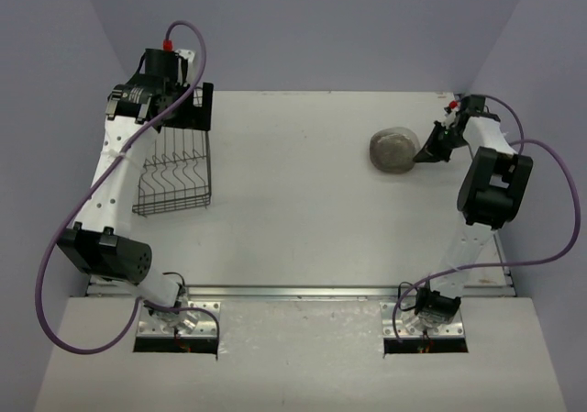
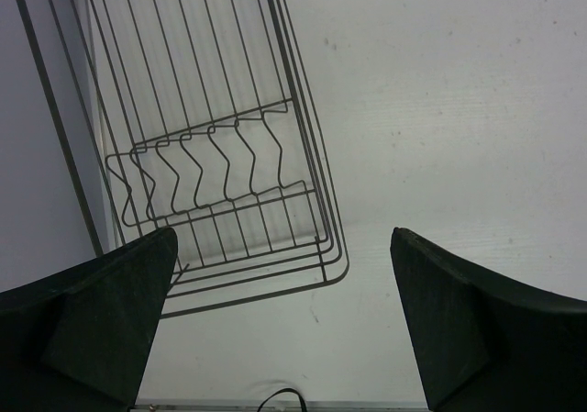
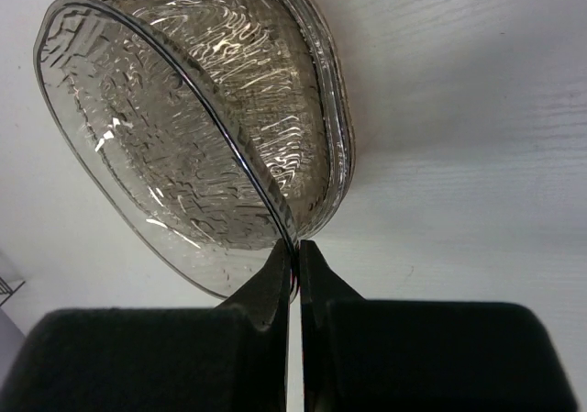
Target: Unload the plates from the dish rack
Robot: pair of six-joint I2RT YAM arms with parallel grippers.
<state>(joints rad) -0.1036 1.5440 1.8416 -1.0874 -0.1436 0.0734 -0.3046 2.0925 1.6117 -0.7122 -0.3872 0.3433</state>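
Observation:
The black wire dish rack stands on the table's left side, and no plate shows on its wavy dividers. My left gripper hovers over the rack's far end, open, with nothing between its fingers. At the right, my right gripper is shut on the rim of a see-through grey-brown plate, held tilted on edge. The plate leans over a stack of see-through plates lying on the table. From above, they read as one grey-brown pile.
Purple cables loop from both arms beside the table. The table's metal front edge runs along the near side, and grey walls close in the back and both sides.

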